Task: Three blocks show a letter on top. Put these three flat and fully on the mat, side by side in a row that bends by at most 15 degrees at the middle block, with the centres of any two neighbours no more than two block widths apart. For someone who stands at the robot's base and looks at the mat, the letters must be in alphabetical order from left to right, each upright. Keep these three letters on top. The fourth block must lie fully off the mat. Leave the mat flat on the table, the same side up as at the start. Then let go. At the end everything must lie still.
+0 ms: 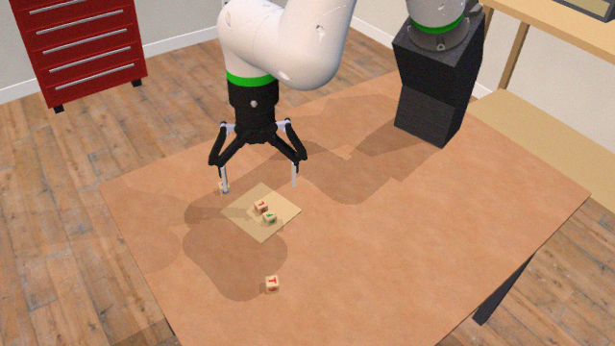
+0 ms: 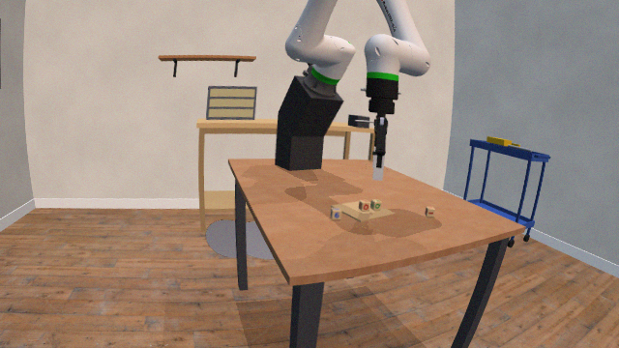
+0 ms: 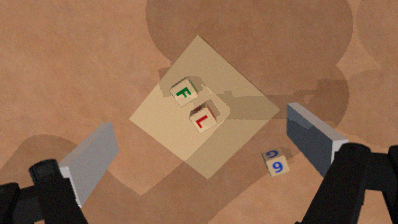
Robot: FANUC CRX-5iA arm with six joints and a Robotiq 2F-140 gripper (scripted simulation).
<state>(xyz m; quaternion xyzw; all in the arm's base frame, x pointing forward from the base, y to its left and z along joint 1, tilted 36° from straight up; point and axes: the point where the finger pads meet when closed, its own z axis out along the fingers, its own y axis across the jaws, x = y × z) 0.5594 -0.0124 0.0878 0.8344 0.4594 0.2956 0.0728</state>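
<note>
Hanging above the brown wooden tabletop (image 1: 432, 231), my black two-fingered pincer (image 1: 258, 185) is spread as wide as it goes and has hold of nothing; in the wrist view its grey pads (image 3: 91, 159) sit low at the left and right edges of the frame.

Near the middle of the wrist view lies the thin tan square mat (image 3: 165, 130), turned like a diamond and flat on the tabletop. Two small wooden cubes rest on it: the block with a green F on top (image 3: 183, 92) toward the upper part, and the block with a red L on top (image 3: 203, 120) just beside it, lower right. They sit close together, corner toward corner, both within the mat's edges.

Off the mat, near its lower right edge in the wrist view, the wooden block with a blue 6 on top (image 3: 276, 163) stands on the bare tabletop. In the top view it peeks out behind the finger on the left of that picture.

Well apart from the mat, low in the top view, the wooden block with a red T on top (image 1: 272, 284) sits alone on the tabletop.
</note>
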